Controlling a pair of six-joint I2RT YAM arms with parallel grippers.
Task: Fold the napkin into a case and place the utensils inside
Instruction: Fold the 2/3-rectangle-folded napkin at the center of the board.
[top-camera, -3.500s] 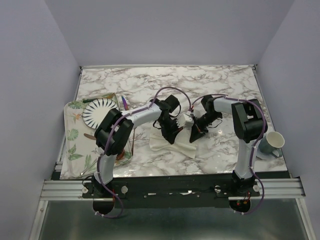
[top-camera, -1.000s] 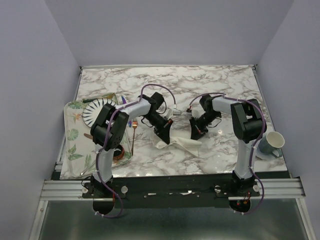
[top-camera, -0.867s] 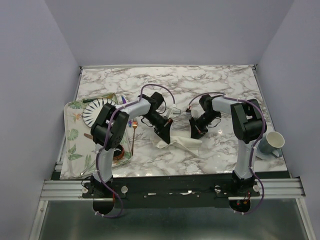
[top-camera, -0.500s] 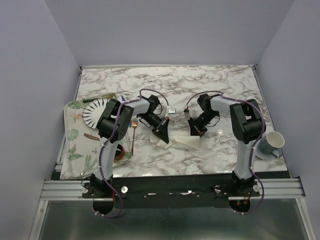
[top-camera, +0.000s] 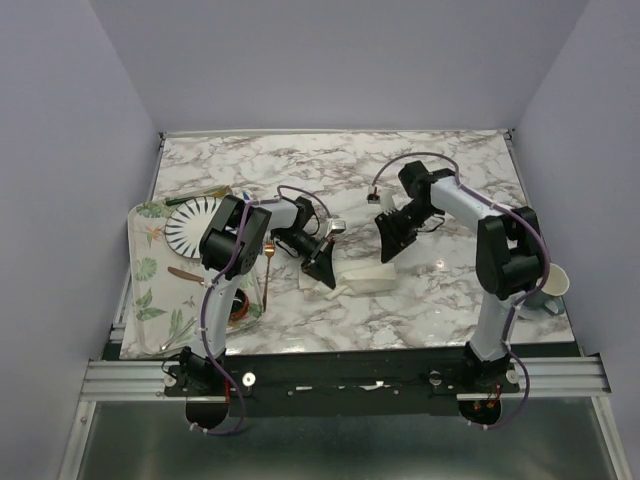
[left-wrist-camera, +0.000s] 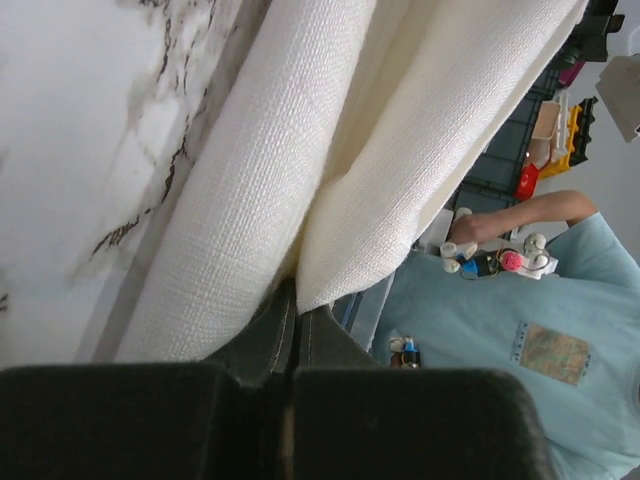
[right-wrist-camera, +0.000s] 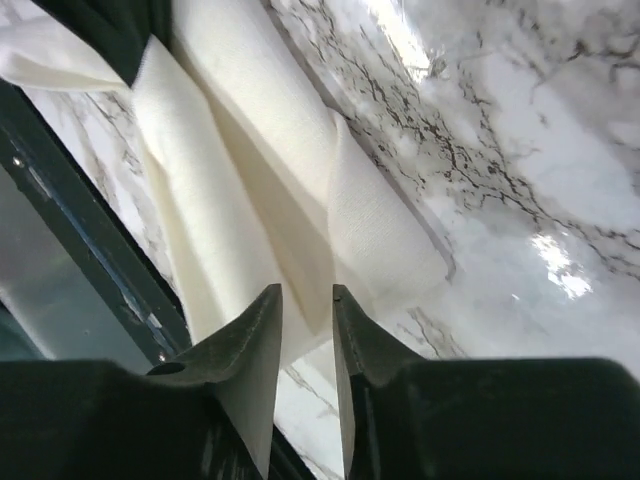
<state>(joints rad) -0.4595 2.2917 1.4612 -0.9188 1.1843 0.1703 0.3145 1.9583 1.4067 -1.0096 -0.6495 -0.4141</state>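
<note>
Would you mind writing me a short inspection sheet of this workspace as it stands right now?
Surface: marble table, no spills seen.
Job's things: napkin folded into a narrow strip near the front middle; copper fork lies beside the tray, not in the napkin.
Clutter: leaf-print tray with a striped plate at the left; mug at the right edge.
Grippers: left gripper shut on the napkin's left end; right gripper above the napkin, fingers slightly apart, holding nothing.
Cables: purple cables loop along both arms, off the cloth.
Surroundings: plain walls; a person in a light-blue shirt shows in the left wrist view.
</note>
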